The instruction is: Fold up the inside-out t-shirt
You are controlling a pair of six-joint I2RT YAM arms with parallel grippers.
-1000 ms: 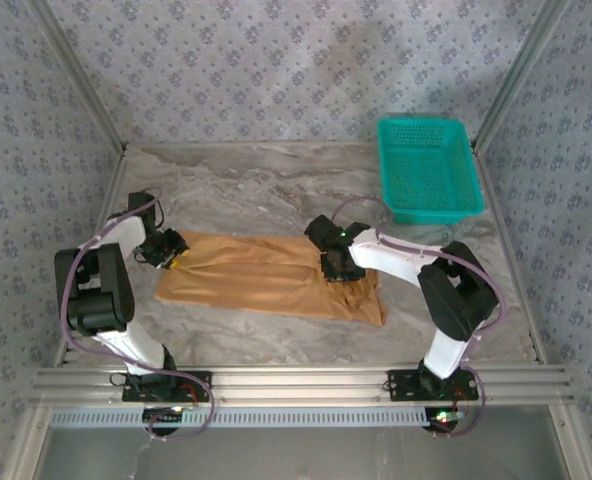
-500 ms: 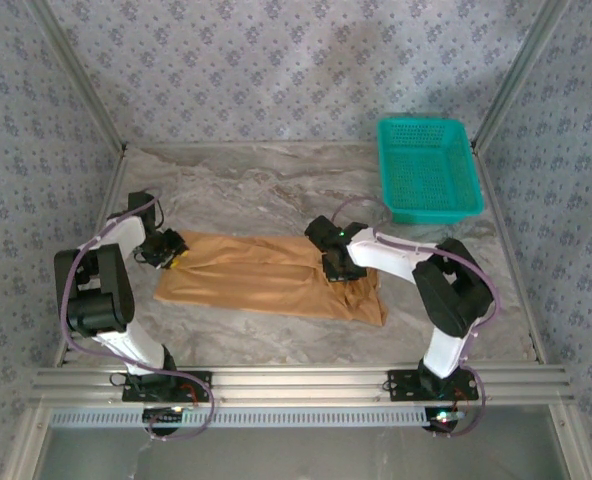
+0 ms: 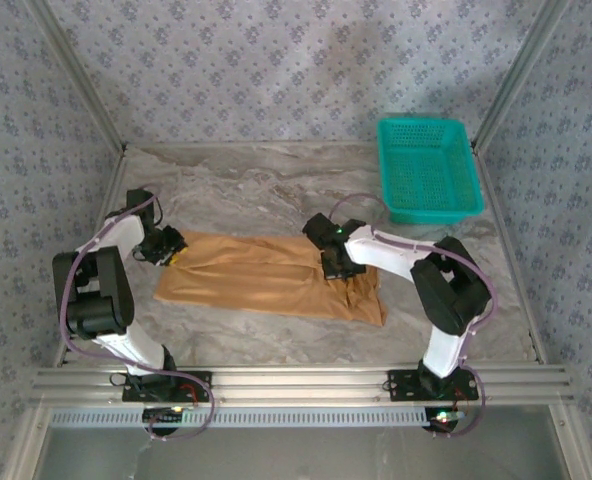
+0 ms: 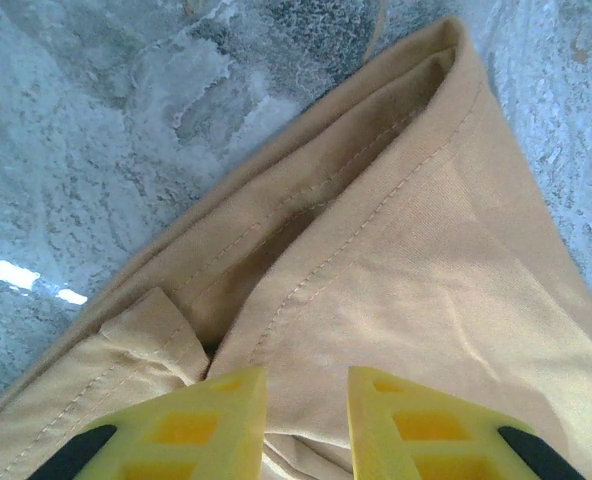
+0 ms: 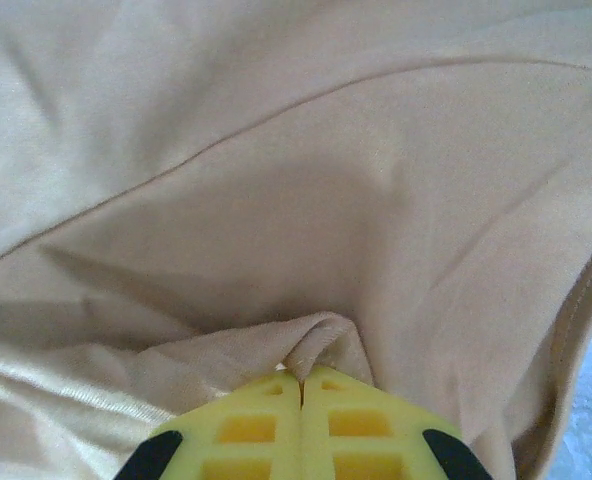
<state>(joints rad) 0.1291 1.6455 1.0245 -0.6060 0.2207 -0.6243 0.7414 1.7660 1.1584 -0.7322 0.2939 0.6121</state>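
Right pincer (image 5: 301, 378) is clamping a pinch of the inside-out t-shirt (image 3: 266, 275), lying flat on the bench (image 3: 276, 190). Left pincer (image 4: 306, 400) is straddling its corner, jaws apart, grip unclear. Grasping step is finishing, probably; next calls for an even lift-and-fold.

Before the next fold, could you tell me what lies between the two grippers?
The t-shirt spans the whole stretch from the left gripper to the right gripper, flat on the table, seen in the top view.
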